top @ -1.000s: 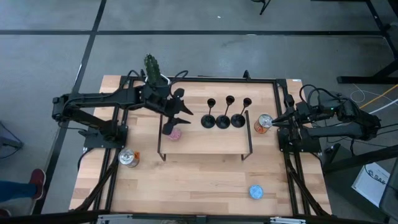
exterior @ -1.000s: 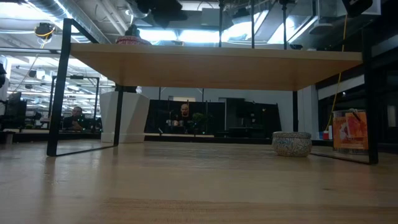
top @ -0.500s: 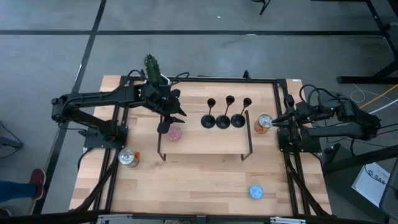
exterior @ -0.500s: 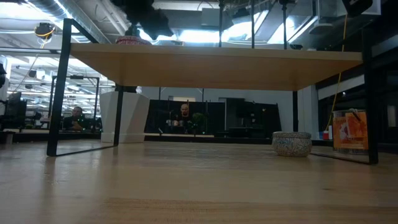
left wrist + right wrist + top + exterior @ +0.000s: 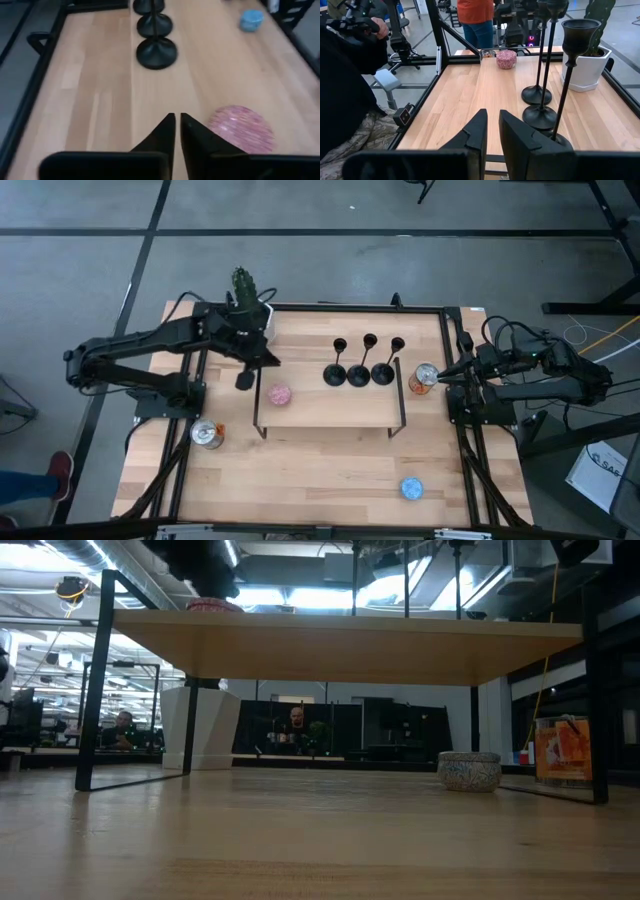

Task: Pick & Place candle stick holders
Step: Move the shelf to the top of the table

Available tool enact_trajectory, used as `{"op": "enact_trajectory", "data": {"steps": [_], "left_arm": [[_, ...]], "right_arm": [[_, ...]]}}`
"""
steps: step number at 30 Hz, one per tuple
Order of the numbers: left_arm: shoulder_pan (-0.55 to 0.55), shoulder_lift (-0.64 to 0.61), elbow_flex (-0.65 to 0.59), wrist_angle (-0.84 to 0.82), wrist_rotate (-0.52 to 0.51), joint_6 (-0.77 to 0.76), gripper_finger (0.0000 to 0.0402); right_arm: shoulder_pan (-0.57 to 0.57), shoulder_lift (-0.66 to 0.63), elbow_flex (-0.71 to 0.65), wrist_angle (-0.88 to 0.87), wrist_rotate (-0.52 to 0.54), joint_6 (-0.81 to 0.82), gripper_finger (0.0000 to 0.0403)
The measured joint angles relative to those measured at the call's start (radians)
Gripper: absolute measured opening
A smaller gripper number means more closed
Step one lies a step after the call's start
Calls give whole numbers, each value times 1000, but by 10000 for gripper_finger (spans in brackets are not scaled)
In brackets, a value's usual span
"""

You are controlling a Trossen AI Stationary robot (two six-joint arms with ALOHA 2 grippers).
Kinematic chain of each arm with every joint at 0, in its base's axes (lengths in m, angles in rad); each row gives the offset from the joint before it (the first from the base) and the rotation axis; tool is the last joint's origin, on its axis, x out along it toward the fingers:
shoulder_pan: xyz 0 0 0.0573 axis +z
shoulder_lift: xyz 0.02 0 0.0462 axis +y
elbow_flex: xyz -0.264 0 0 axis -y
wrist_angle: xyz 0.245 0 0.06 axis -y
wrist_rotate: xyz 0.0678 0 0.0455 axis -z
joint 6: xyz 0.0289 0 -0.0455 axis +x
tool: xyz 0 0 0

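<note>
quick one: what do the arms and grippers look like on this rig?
Both arms are dark, slim and multi-jointed, with black cables looping near the wrists. The left gripper and right gripper each have two flat black fingers tapering to wedge tips, on a black crossbar. No markings visible.

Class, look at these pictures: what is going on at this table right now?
Nothing is held. The three candle stick holders stand in a row on the raised shelf. The left gripper, fingers shut, hangs by the shelf's left end near a pink tin. The right gripper waits, empty, at the shelf's right end.
</note>
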State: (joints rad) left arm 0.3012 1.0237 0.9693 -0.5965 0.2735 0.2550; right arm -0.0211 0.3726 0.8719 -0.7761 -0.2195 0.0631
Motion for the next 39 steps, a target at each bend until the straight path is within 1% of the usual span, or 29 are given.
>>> {"op": "enact_trajectory", "data": {"steps": [2, 5, 7, 10, 16, 24, 26, 31, 35, 37, 39], "left_arm": [[-10, -43, -31, 5, 27, -22, 5], [-45, -98, -73, 51, 66, -66, 3], [-88, -118, -87, 76, 63, -98, 2], [-189, -115, -96, 72, 23, -124, 2], [-421, -84, -96, 63, -163, -186, 1], [-707, -84, -96, 8, -300, -363, 1], [-781, -84, -96, -8, -347, -405, 2], [-959, -65, -96, -37, -532, -496, 1], [-1064, -30, -96, -36, -676, -566, 2], [-1097, -14, -96, -40, -722, -599, 2], [-1114, 3, -96, -40, -740, -625, 1]], "right_arm": [[0, 0, 0, 0, 0, 0, 53], [0, 0, 0, 0, 3, 0, 53], [0, 0, 0, 0, 3, 0, 53], [0, 0, 0, -2, 3, 0, 53], [0, 0, 0, -2, 3, 0, 53], [0, 0, 0, -2, 2, 0, 53], [0, 0, 0, -2, 2, 0, 53], [0, 0, 0, -2, 2, 0, 53], [0, 0, 0, -2, 2, 0, 53], [0, 0, 0, -2, 2, 0, 53], [0, 0, 0, -2, 2, 0, 53]]}}
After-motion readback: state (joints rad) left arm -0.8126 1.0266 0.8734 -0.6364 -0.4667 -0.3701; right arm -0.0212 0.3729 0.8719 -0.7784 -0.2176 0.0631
